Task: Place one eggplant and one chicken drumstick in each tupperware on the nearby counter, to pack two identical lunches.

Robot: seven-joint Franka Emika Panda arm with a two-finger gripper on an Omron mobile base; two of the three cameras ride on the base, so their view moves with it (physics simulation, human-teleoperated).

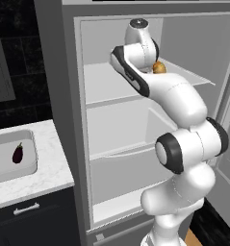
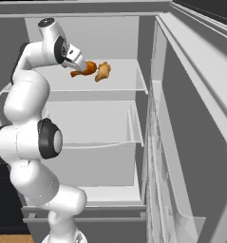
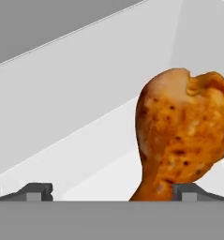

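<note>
Two browned chicken drumsticks lie on the fridge's top shelf (image 2: 119,80): the left one (image 2: 86,69) and the right one (image 2: 103,71). My gripper (image 2: 78,64) is open right at the left drumstick. In the hand view this drumstick (image 3: 181,136) looms close, its thin end reaching down between my fingertips (image 3: 38,191), nearer the right one, with the jaws wide apart. From the left base view a drumstick (image 1: 159,67) peeks out behind my arm. A dark purple eggplant (image 1: 18,153) lies in a pale-grey tupperware (image 1: 33,144) on the white marble counter (image 1: 49,178).
The open fridge has grey shelves (image 1: 116,144) below the top one. Its open door (image 2: 181,142) stands close on the right. Dark cabinet fronts with a silver handle (image 1: 26,208) sit under the counter.
</note>
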